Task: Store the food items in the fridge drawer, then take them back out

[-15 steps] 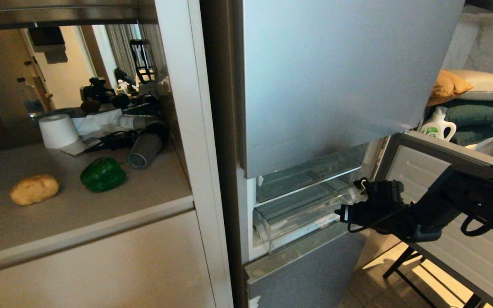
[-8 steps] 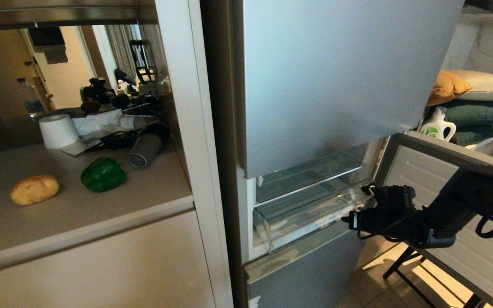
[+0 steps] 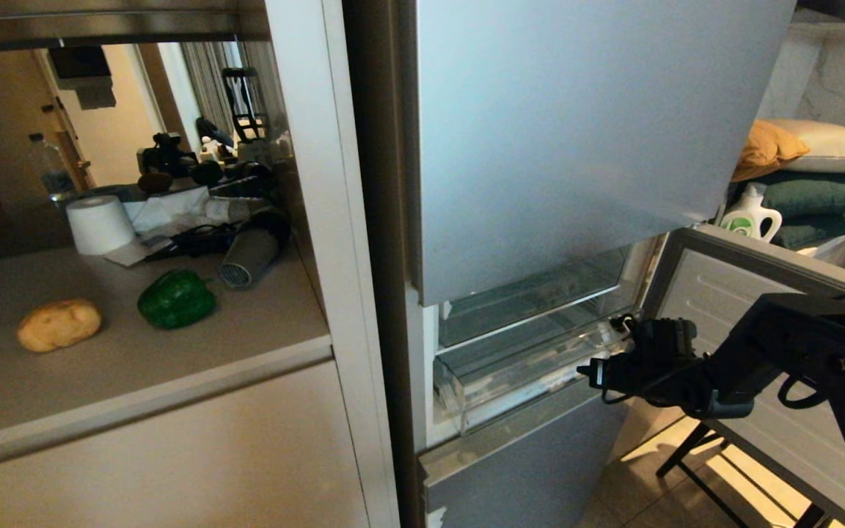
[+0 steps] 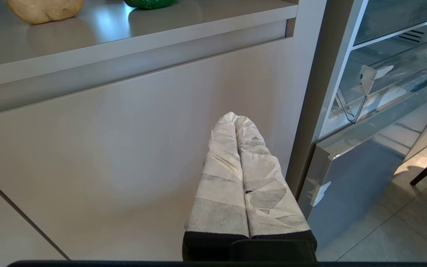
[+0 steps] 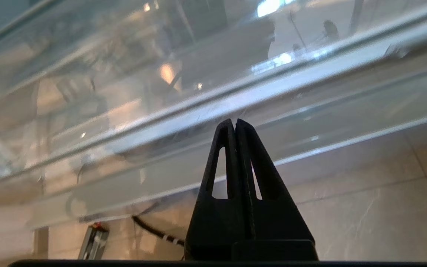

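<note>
The right gripper (image 5: pixel 235 122) has its black fingers pressed together, holding nothing, tips just before the clear front of the fridge drawer (image 3: pixel 510 374); whether they touch it cannot be told. The drawer is shallow and see-through, its back hidden under the grey fridge door (image 3: pixel 562 139). Far to the gripper's left, the green pepper (image 3: pixel 176 298) and tan potato (image 3: pixel 59 324) lie on the counter (image 3: pixel 136 359). The left gripper (image 4: pixel 235 120), wrapped fingers together, hangs low before the cabinet.

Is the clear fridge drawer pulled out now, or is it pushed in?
Partly pulled out: the fridge drawer has its clear front standing forward of the fridge body, and the shut right hand is at its front edge.
</note>
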You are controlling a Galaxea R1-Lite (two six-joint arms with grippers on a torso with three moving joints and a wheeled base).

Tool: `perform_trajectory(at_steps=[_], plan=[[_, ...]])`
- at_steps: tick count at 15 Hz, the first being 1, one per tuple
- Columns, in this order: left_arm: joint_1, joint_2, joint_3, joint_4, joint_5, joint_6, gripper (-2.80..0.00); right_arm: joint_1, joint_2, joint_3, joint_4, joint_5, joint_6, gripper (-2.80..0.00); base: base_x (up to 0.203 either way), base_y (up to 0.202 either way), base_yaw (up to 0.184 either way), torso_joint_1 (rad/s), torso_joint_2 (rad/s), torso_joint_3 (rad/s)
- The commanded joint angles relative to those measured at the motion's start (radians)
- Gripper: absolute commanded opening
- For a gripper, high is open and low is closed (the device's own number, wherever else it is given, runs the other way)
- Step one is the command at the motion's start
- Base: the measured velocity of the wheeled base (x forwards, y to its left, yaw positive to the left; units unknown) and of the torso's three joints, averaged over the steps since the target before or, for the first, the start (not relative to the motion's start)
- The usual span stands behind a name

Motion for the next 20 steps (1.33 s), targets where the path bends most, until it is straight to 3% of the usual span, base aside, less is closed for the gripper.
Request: perform_trajectory(at_steps=[1,8,13,15,20], plan=[[0.000,0.001,0.011,0.000,0.000,0.000,-2.80,0.003,0.030,-0.039,-0.005,0.002,0.001,-2.80,0.000,0.000,0.000,0.000,0.00,0.000],[0.000,0.001,0.011,0.000,0.000,0.000,-2.80,0.010,0.094,-0.172,-0.001,0.037,0.009,-2.80,0.000,0.000,0.000,0.000,0.00,0.000],[0.000,0.001,0.011,0.000,0.000,0.000,-2.80,0.016,0.139,-0.296,0.052,0.036,0.064,-2.80,0.000,0.000,0.000,0.000,0.00,0.000],[0.000,0.001,0.011,0.000,0.000,0.000,-2.80,0.016,0.137,-0.304,0.070,0.036,0.103,-2.80,0.000,0.000,0.000,0.000,0.00,0.000],[0.000,0.001,0.011,0.000,0.000,0.000,-2.80,0.014,0.088,-0.266,0.070,0.039,0.108,-2.80,0.000,0.000,0.000,0.000,0.00,0.000]])
